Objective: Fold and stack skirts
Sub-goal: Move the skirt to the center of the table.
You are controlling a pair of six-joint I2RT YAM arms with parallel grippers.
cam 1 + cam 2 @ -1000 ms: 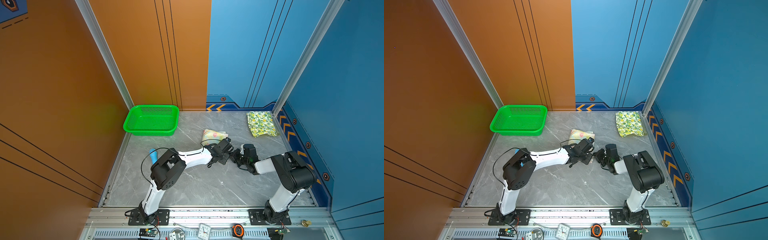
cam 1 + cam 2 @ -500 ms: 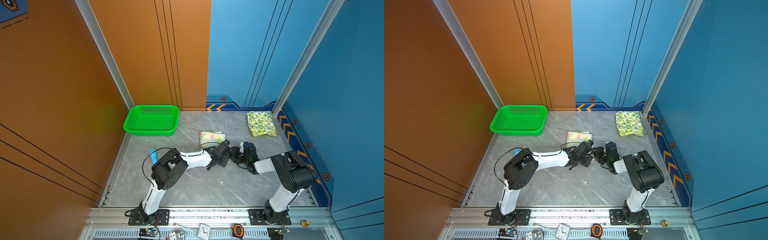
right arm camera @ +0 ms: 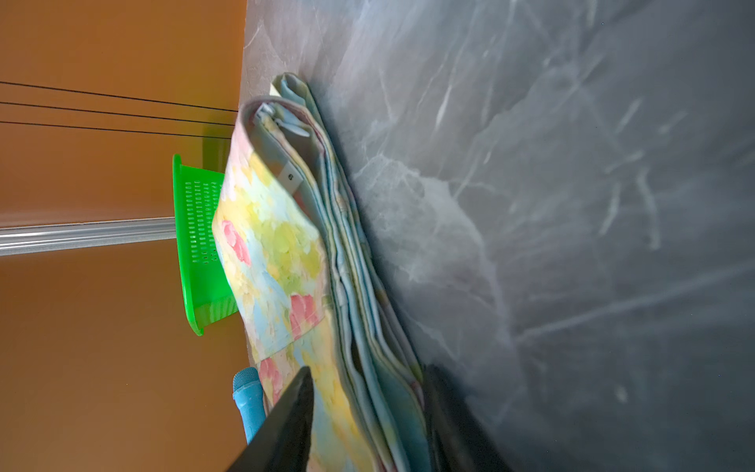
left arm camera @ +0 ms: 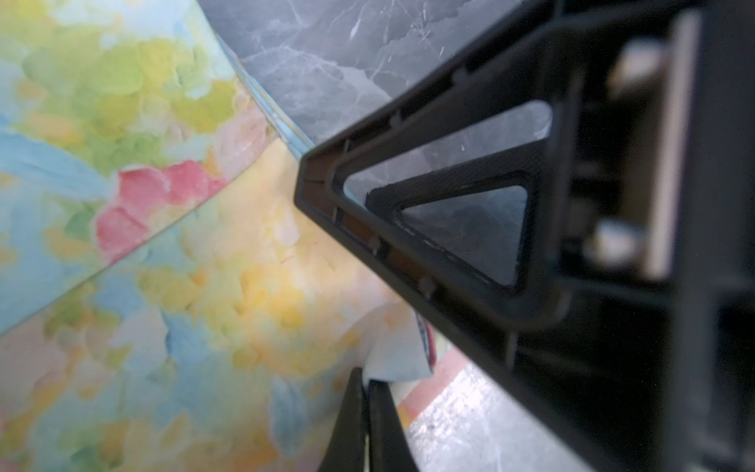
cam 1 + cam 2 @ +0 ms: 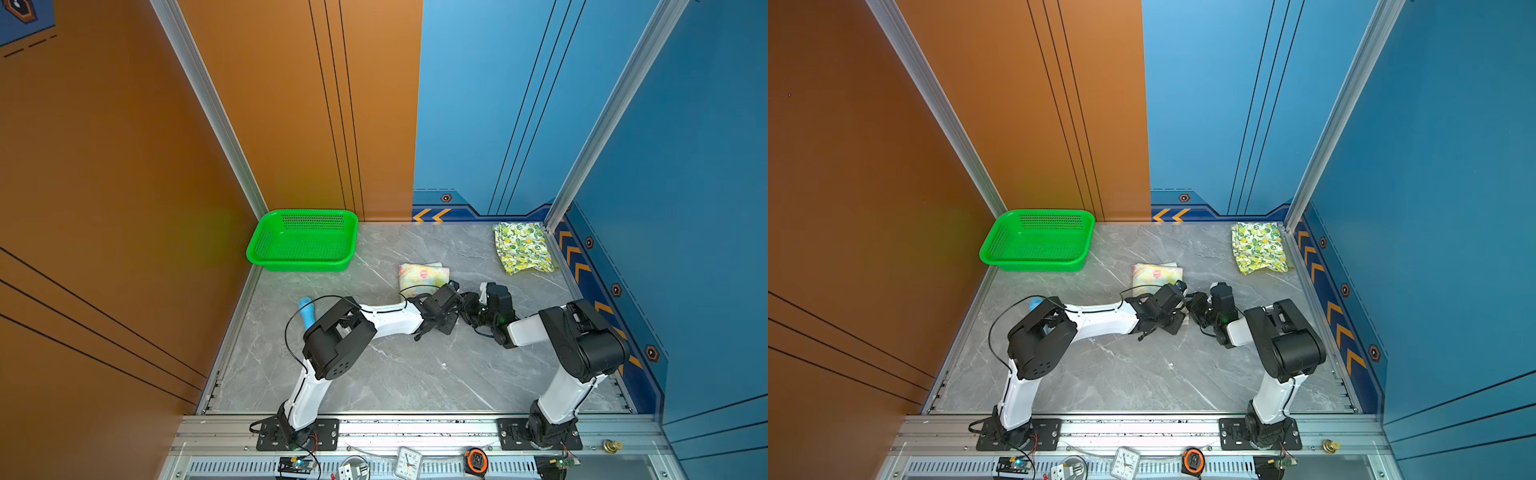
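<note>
Pastel skirt [image 5: 422,276] edge between parted right claw [image 3: 367,378]; shut left claw [image 4: 365,382] seemingly touching.

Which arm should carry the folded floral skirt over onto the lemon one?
Right, probably: the lemon skirt lies on its side, and the right gripper stands open astride the edge of the floral skirt, while the left gripper is shut.

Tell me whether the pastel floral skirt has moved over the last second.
Yes, slightly. On the pastel floral skirt, the side away from the green basket has drawn in towards it and settled flat; the basket-side edge has shifted too.
</note>
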